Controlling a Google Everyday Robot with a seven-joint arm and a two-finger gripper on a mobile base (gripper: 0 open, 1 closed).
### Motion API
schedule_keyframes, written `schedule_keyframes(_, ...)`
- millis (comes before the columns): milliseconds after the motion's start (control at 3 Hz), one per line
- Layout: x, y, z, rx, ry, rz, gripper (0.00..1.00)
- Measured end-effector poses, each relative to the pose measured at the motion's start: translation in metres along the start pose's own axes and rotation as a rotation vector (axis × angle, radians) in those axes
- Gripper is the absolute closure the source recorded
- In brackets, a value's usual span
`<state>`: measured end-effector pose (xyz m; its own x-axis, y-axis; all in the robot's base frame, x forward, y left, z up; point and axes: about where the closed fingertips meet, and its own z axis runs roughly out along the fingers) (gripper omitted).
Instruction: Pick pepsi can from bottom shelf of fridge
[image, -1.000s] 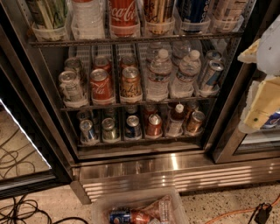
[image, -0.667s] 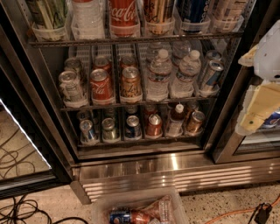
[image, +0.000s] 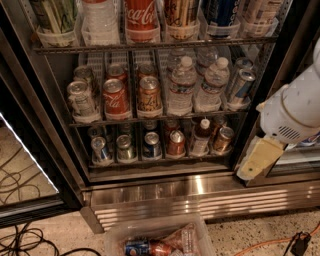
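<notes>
My pincer (image: 254, 165) hangs at the frame's right, outside the dark-framed drinks fridge (image: 200, 186); its jaws are wide apart. The small dark blue pepsi can (image: 151, 145) stands lower centre on the wire bottom shelf (image: 162, 161). I should enter level, straight along its lane, sparing its neighbours.

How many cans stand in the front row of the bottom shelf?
5 up front: silver-blue can, greenish can, pepsi can, reddish can, then, past a bottle, copper can. More behind, partly hidden. Gripper hangs outside, right.
</notes>
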<state>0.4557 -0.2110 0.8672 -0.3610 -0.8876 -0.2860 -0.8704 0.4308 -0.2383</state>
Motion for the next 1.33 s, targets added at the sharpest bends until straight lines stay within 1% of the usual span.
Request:
schedule_keyframes(333,-0.001,0.006,0.064,-0.029,-0.06,0.068,0.0)
schedule_keyframes(667,-0.014,0.024,0.124,-0.156,-0.106,0.065,0.0)
schedule_keyframes(1000,-0.014,0.024,0.124,-0.156,-0.106,0.065,0.0)
schedule_keyframes(1333,-0.03,0.033,0.136,-0.143,-0.129,0.029,0.0)
